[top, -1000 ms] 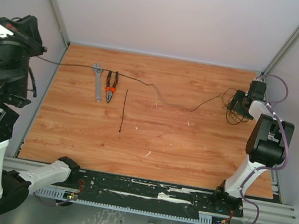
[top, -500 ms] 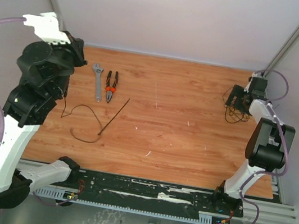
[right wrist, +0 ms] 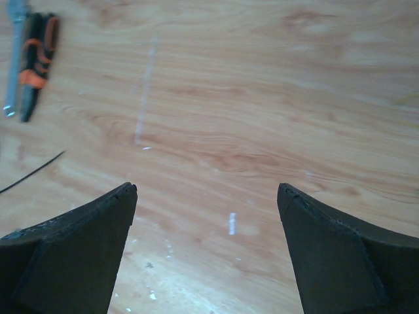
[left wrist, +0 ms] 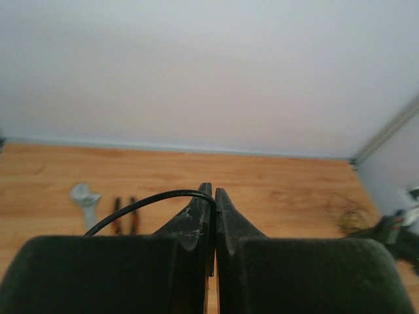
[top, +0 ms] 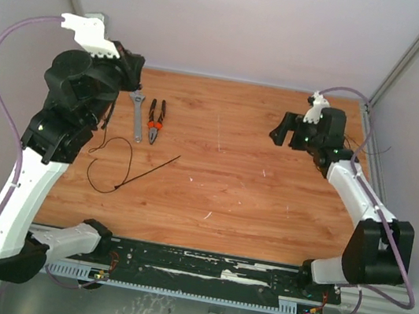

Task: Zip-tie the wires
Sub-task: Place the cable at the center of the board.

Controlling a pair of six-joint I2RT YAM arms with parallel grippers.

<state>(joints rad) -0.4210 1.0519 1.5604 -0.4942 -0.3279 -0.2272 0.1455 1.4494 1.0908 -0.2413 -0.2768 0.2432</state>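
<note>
Left gripper: jaws pressed together, a black wire strand pinched at the tips. In the left wrist view the strand is seen arcing out of the tips and dropping toward the lower left. In the top view the arm is held high at the upper left of the frame, and the strand hangs down from it and ends in a loose loop on the table at centre left. The high hold is judged to keep the strand free of the wood, so that its loop can be laid where it is wanted.

Zip tie: lying flat on a diagonal at centre left. Its lower end is touching or crossing the loop; which of the two cannot be told. The loop is probably set there so that the tie can be passed around it. The tie is gripped by nothing and is not yet closed.

Wire tangle: seen faintly at the right edge of the left wrist view, well apart from the tie.

Right gripper: jaws spread wide, nothing held, pointed down over bare wood at the upper right of the top view. It is likely kept ready to take the tie or more wire.

Pliers and wrench: lying side by side at the upper left, just above the tie, unused.
</note>
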